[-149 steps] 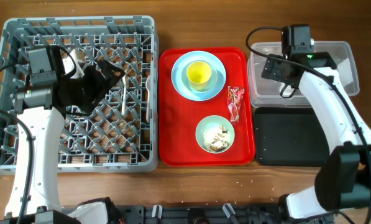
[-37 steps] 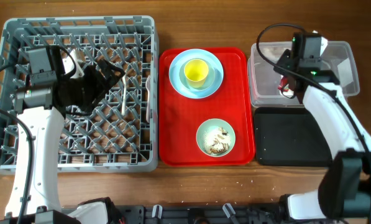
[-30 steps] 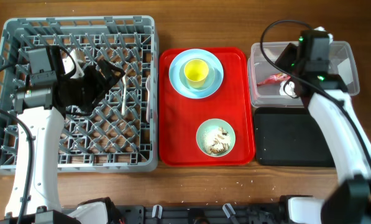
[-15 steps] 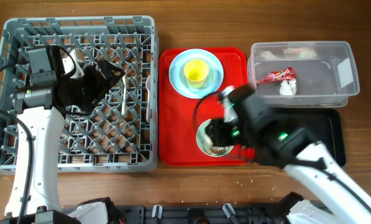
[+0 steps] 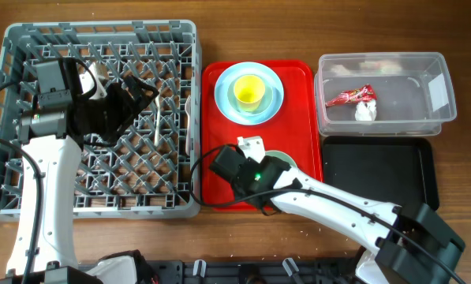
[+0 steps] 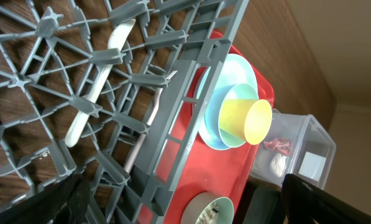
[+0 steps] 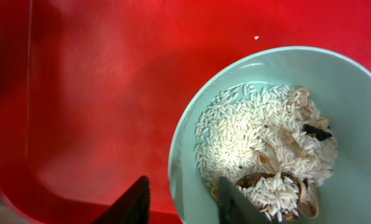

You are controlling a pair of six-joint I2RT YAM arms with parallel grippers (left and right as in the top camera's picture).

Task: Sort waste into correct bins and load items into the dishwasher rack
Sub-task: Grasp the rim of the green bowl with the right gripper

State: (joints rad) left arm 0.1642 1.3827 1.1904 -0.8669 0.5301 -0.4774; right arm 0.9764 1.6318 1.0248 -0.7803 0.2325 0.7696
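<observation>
A mint-green bowl (image 7: pixel 353 118) of beige-white food crumbs (image 7: pixel 260 137) sits on the red tray's near half, mostly under my right arm in the overhead view (image 5: pixel 287 160). My right gripper (image 5: pixel 260 175) (image 7: pixel 182 199) straddles its rim, one finger inside, the other outside with a strip of red between it and the rim. The wrapper (image 5: pixel 347 96) and tissue (image 5: pixel 365 111) lie in the clear tub (image 5: pixel 436 118). The yellow cup (image 5: pixel 250 91) stands on the blue plate (image 5: pixel 226 99). My left gripper (image 5: pixel 132 95) (image 6: pixel 185 211) hangs wide open over the dishwasher rack (image 5: pixel 22 197), holding nothing.
A white knife (image 6: pixel 98 87) and fork (image 6: pixel 149 121) lie among the rack's pegs. The black tray (image 5: pixel 377 173) sits in front of the clear tub. The red serving tray (image 5: pixel 219 189) lies between the rack and the bins. My right arm crosses the tray's near right corner.
My right arm swung from the clear tub, where the wrapper now lies, down to the bowl on the red tray, and its jaws narrowed. The left arm has not moved.
</observation>
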